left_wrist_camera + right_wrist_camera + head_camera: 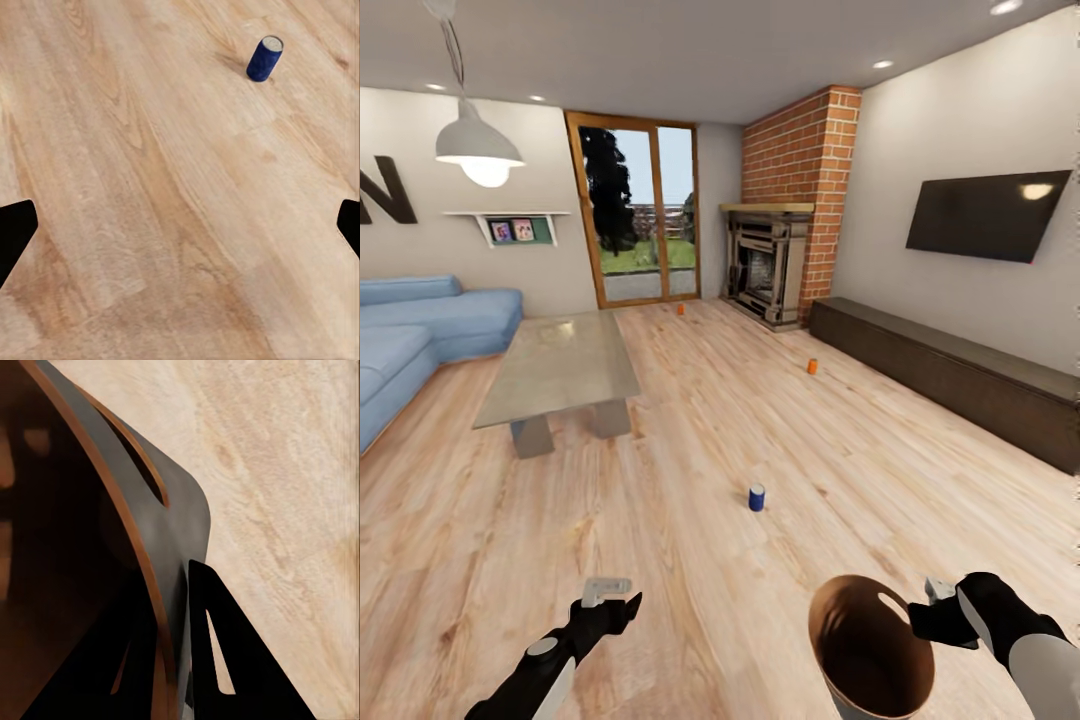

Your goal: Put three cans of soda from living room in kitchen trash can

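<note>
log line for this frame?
room: living | left gripper: open, empty | right gripper: shut on bin rim | blue can: floor, upright | orange cans: floor

Three soda cans stand upright, well apart on the living room's wood floor (690, 620), a blue can (757, 497) nearest, an orange can (812, 366) beyond, another orange one (680, 309) farthest, while the brown-lined trash can (870, 650) sits tilted, rim clamped.

Open floor (690, 560) around blue can (757, 497); low table (560, 370) well left.

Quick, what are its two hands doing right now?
Left gripper: open, holding nothing.
Right gripper: shut on the rim of the bin.
</note>
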{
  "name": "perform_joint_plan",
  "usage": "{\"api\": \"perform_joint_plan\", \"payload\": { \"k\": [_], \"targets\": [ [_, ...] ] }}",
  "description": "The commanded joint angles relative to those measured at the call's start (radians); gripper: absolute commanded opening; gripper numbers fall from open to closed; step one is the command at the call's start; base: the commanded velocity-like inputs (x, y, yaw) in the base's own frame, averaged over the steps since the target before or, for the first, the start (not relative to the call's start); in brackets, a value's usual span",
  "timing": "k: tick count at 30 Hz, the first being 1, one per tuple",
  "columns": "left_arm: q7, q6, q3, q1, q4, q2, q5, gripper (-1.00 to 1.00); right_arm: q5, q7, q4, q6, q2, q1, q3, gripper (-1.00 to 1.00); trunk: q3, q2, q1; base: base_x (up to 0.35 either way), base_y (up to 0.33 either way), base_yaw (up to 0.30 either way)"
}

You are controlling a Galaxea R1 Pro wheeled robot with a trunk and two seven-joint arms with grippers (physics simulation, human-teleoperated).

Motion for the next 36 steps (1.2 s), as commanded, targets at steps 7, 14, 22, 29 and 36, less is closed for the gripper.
{"api": "perform_joint_plan", "payload": {
  "k": [7, 14, 22, 29, 36],
  "targets": [
    [-0.002, 0.001, -0.001, 0.0, 0.008, 0.0, 0.0, 1.0, -0.028, 0.008, 0.0, 0.006, 0.003, 0.001, -0.006, -1.0, -0.001, 0.0, 0.0, 0.237, -0.048, -0.044],
    [-0.002, -0.002, -0.002, -0.001, 0.061, 0.0, 0.002, 1.0, -0.028, 0.008, 0.002, -0.038, 0.002, 0.003, -0.006, -1.0, -0.001, 0.0, 0.0, 0.315, -0.006, -0.005],
    [-0.002, -0.004, -0.002, 0.0, 0.069, 0.0, 0.003, 1.0, -0.03, 0.008, 0.005, -0.11, -0.001, 0.014, -0.006, -1.0, -0.001, 0.0, 0.0, 0.268, 0.0, 0.0],
    [-0.002, -0.005, -0.002, 0.0, 0.069, 0.0, 0.004, 1.0, -0.03, 0.007, 0.006, -0.111, 0.002, 0.015, -0.005, -1.0, -0.001, 0.0, 0.0, 0.031, 0.0, 0.0],
    [-0.002, -0.004, -0.002, 0.0, 0.07, 0.0, 0.004, 1.0, -0.031, 0.006, 0.006, -0.108, 0.004, 0.015, -0.005, -1.0, -0.001, 0.0, 0.0, 0.004, 0.0, -0.017]
  ]
}}
